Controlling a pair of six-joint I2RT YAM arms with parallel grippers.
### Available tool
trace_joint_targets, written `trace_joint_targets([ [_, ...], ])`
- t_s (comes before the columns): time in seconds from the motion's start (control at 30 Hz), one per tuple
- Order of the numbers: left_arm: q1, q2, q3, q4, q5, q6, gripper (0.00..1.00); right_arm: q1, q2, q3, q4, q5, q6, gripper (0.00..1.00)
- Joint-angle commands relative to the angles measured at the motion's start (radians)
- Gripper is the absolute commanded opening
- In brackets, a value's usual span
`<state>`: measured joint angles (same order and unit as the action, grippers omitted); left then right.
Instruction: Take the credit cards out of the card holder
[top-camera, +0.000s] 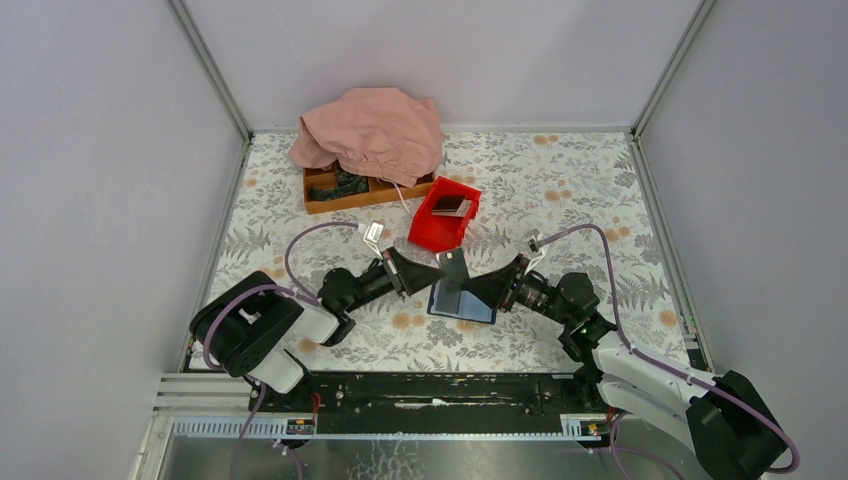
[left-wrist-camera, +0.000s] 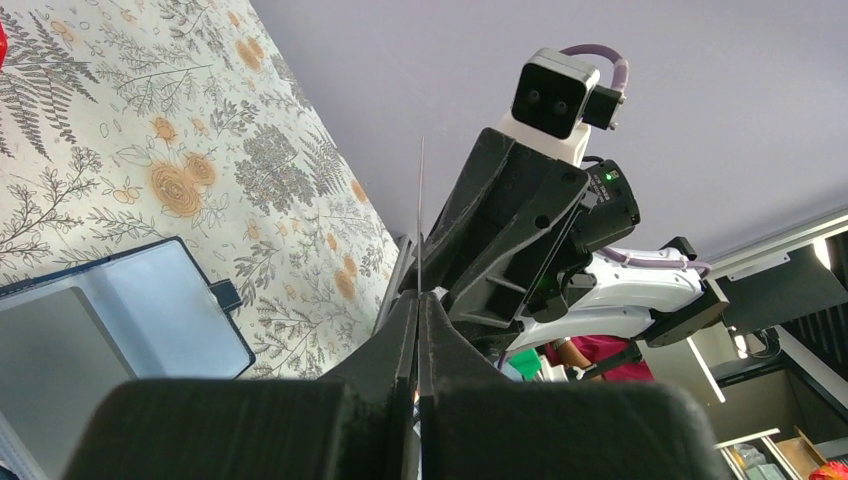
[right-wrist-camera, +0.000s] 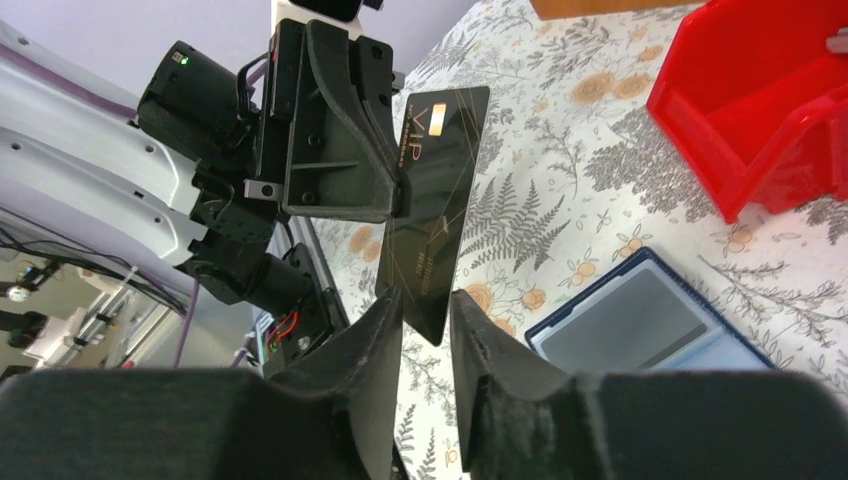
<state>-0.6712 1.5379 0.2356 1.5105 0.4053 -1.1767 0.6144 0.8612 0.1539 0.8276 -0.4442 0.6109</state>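
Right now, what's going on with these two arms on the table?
The left gripper is shut on a dark card, holding it in the air. The right gripper has its open fingers on either side of the card's lower end, not yet clamped. The card holder lies open on the table below them. The red bin behind holds what look like cards.

You will see a red bin (top-camera: 443, 215). Just arm-side of the bin, the credit card (right-wrist-camera: 432, 205) is black with gold lettering and the card holder (top-camera: 462, 300) is light blue-grey with dark edges. Behind the bin lies a pink cloth (top-camera: 370, 130). The table (top-camera: 580, 200) is patterned with grey ferns and orange flowers.
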Motion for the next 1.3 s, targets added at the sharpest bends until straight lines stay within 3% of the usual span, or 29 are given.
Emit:
trace_joint_targets([
  [0.0, 0.005, -0.005, -0.008, 0.086, 0.009, 0.002, 0.00, -0.002, 0.001, 0.056, 0.036, 0.008, -0.021, 0.24],
  [0.1, 0.005, 0.006, -0.011, 0.088, 0.004, 0.000, 0.00, -0.003, -0.004, 0.060, 0.031, 0.003, -0.018, 0.06],
  [0.17, 0.006, 0.008, -0.013, 0.088, -0.005, 0.002, 0.00, -0.003, -0.011, 0.061, 0.014, 0.006, -0.021, 0.00],
  [0.23, 0.007, 0.011, -0.015, 0.088, -0.013, 0.006, 0.00, -0.003, -0.020, 0.063, -0.005, 0.013, -0.024, 0.00],
  [0.43, 0.019, 0.024, -0.019, 0.088, -0.016, 0.013, 0.28, -0.005, -0.014, 0.161, -0.225, 0.034, -0.082, 0.00],
  [0.6, 0.105, -0.017, -0.062, 0.050, 0.012, 0.047, 0.32, -0.073, 0.071, 0.369, -0.506, 0.066, -0.180, 0.00],
  [0.7, 0.192, -0.074, -0.105, 0.002, 0.048, 0.075, 0.32, -0.181, 0.161, 0.484, -0.597, -0.032, -0.188, 0.00],
  [0.8, 0.214, -0.174, -0.106, -0.147, 0.051, 0.147, 0.32, -0.219, 0.243, 0.569, -0.660, -0.127, -0.207, 0.00],
  [0.93, 0.214, -0.264, -0.062, -0.293, 0.043, 0.231, 0.33, -0.220, 0.275, 0.558, -0.584, -0.325, -0.178, 0.00],
  [1.0, 0.217, -0.307, -0.029, -0.366, 0.066, 0.279, 0.40, -0.219, 0.277, 0.570, -0.629, -0.398, -0.195, 0.00],
  [1.17, 0.220, -0.409, 0.085, -0.658, 0.132, 0.436, 0.73, -0.219, 0.242, 0.549, -0.710, -0.552, -0.218, 0.00],
  [1.27, 0.220, -0.411, 0.118, -0.699, 0.188, 0.465, 0.74, -0.217, 0.218, 0.503, -0.636, -0.624, -0.166, 0.00],
])
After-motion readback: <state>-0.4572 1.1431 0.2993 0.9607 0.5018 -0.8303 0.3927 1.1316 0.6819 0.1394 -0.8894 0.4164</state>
